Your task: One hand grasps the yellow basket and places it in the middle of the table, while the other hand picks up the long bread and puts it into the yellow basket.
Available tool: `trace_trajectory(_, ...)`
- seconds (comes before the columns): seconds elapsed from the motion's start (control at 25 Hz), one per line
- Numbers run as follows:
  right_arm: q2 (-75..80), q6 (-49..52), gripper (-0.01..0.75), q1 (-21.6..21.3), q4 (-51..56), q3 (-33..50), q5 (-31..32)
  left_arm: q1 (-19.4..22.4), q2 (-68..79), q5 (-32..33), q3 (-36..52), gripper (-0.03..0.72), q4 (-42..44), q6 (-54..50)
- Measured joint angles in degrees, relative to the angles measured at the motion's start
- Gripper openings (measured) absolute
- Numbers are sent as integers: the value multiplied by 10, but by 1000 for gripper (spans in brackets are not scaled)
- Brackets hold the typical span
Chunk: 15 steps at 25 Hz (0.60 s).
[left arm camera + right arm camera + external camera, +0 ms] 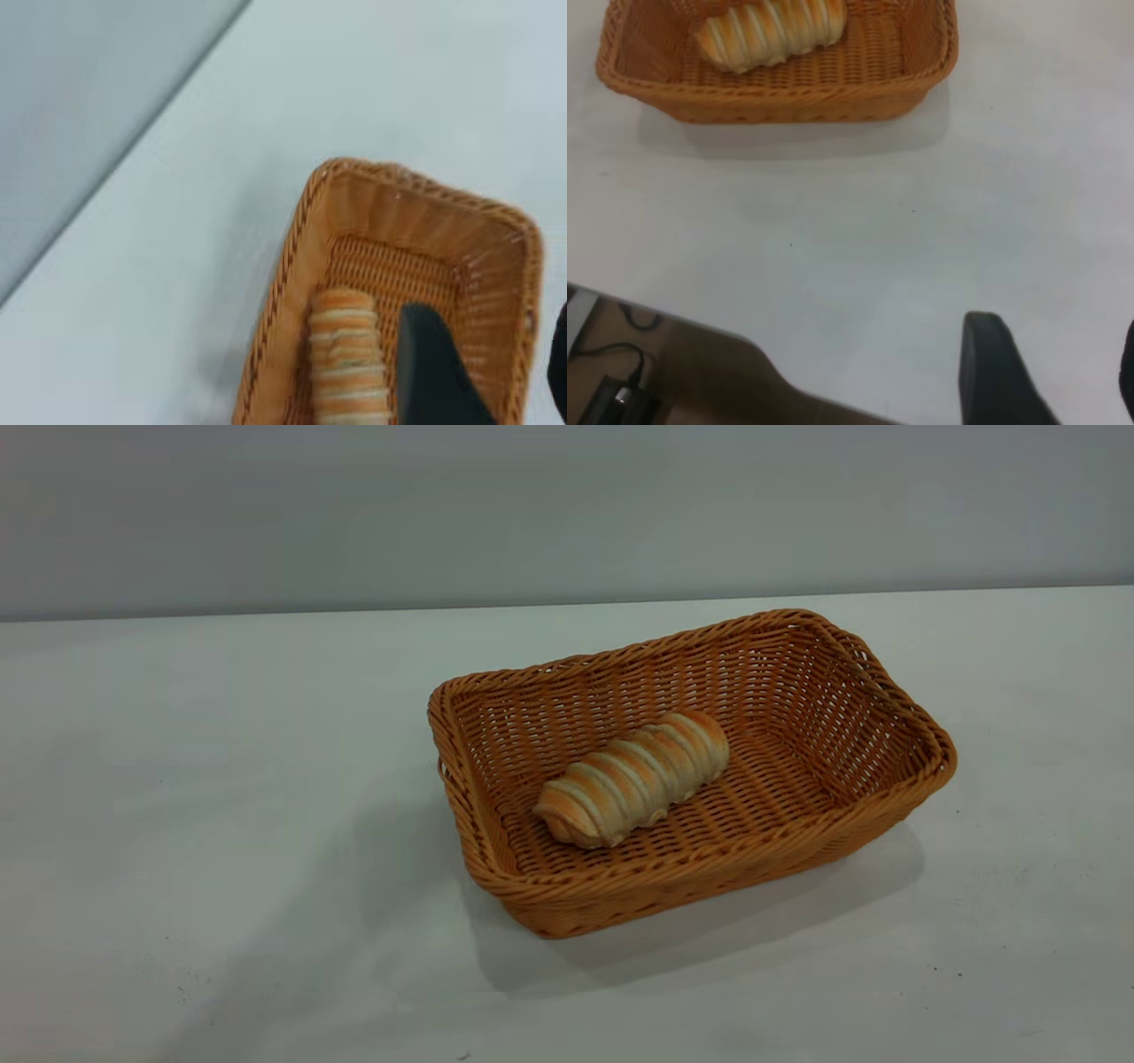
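Fingers on both grippers look spread apart with nothing between them. On the left gripper you can see one dark finger hanging above the inside of the yellow basket, right beside the long bread, with the edge of the other finger just peeking in at the border of the left wrist view. No contact with the bread that I can make out.

Same deal for the right gripper: one dark finger in full view, the other barely showing at the frame edge, both over bare white surface, well apart from the basket.

From the exterior view neither arm shows up at all. The basket sits roughly in the middle of the surface, turned a bit diagonally. The bread lies flat on the woven bottom, running diagonally, closer to the basket's left end than its right, not touching the side walls as far as I can tell.

Past the near edge of the surface, the right wrist view catches a brownish floor with a black cable.
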Motion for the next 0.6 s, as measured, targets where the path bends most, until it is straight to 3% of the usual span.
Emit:
trace_trajectory(0.2, 0, 0, 330, 1, 0, 0, 0, -1, -117, 71, 0, 380, 103, -62)
trace_trajectory(0.32, 0, 0, 330, 6, -1, 0, 0, -1, -192, 74, 0, 378, 158, -91)
trace_trajectory(0.6, 0, 2, 330, 7, 2, 0, 0, -1, -370, 74, 21, 378, 184, -132)
